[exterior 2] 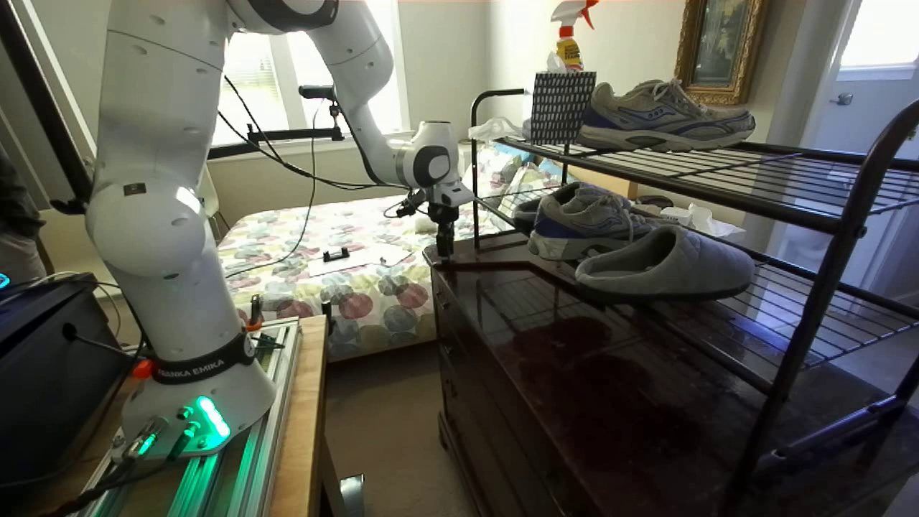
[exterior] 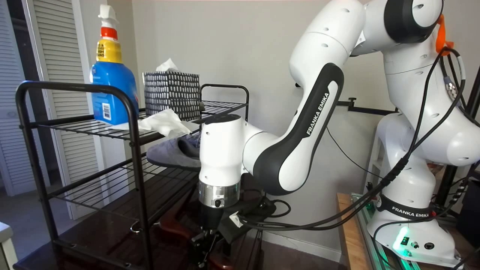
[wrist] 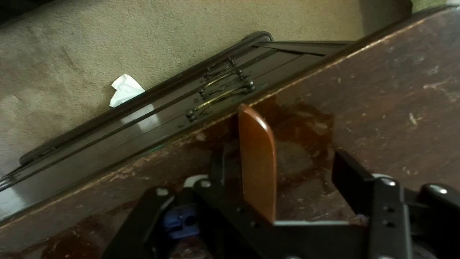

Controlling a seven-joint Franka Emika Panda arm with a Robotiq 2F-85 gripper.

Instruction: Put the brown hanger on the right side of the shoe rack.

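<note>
Wrist view: we see our fingers (wrist: 352, 180) apart, with the brown hanger (wrist: 257, 162) between them, nearer the one at left | in an exterior view: shiny dark table (exterior 2: 610, 402) below the fingers | right of the fingers, a grey slipper (exterior 2: 675, 266) on the black shoe rack (exterior 2: 818, 309)

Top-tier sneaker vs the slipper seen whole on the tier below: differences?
The sneaker has laces; the slipper shows none. The sneaker's grey carries blue-purple accents, while the slipper looks plain grey. The sneaker sits on the top tier of the shoe rack, the slipper on the tier below. Shared: in an exterior view, both rest sole down, toes toward the picture's right.
</note>
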